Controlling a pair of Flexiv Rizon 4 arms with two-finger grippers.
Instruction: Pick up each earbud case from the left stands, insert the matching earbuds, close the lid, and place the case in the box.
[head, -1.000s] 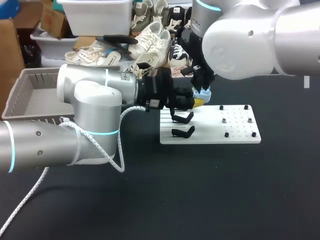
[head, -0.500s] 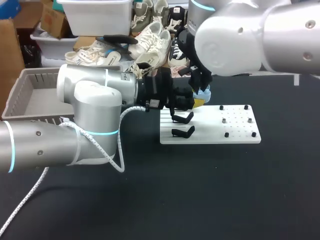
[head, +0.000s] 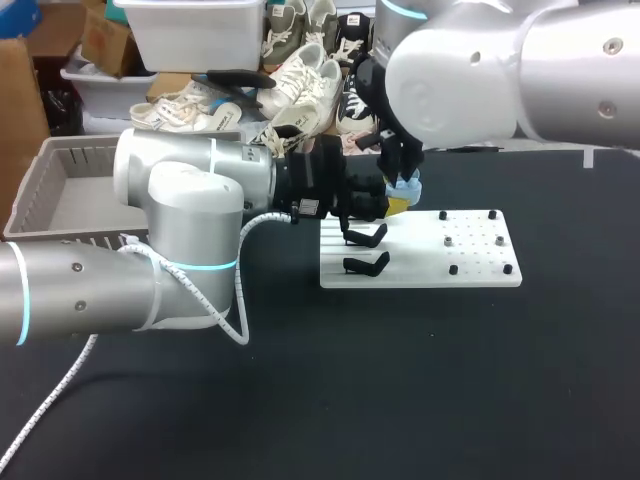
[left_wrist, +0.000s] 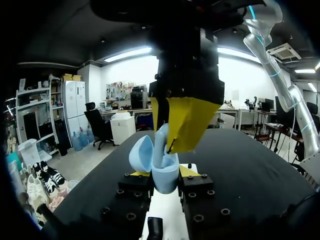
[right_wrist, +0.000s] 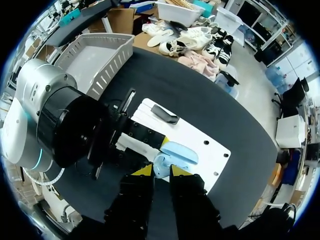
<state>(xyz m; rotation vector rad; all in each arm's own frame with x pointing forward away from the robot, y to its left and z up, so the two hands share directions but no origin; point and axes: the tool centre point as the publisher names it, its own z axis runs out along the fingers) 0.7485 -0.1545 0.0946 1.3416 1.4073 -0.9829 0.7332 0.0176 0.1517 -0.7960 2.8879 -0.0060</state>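
A pale blue earbud case (left_wrist: 165, 181) sits upright between my left gripper's (left_wrist: 162, 172) yellow tips, held from both sides, its lid (left_wrist: 141, 152) swung open. From above, my right gripper (left_wrist: 167, 125) comes down onto the case with a slim pale blue earbud (left_wrist: 160, 142) pinched between its fingers, the earbud's lower end inside the case. In the right wrist view the open case (right_wrist: 175, 156) lies just ahead of my right gripper (right_wrist: 161, 172). The head view shows both grippers meeting at the case (head: 406, 187) above the white stand board's (head: 420, 272) far edge.
Two black stands (head: 366, 237) (head: 365, 264) stand bare on the board's left part; small black pegs (head: 470, 241) dot its right part. A grey slatted basket (head: 60, 195) sits at the table's far left. Dark table surface lies open in front of the board.
My right arm's upper body has drifted slightly to the left. Both grippers and the case stay where they were.
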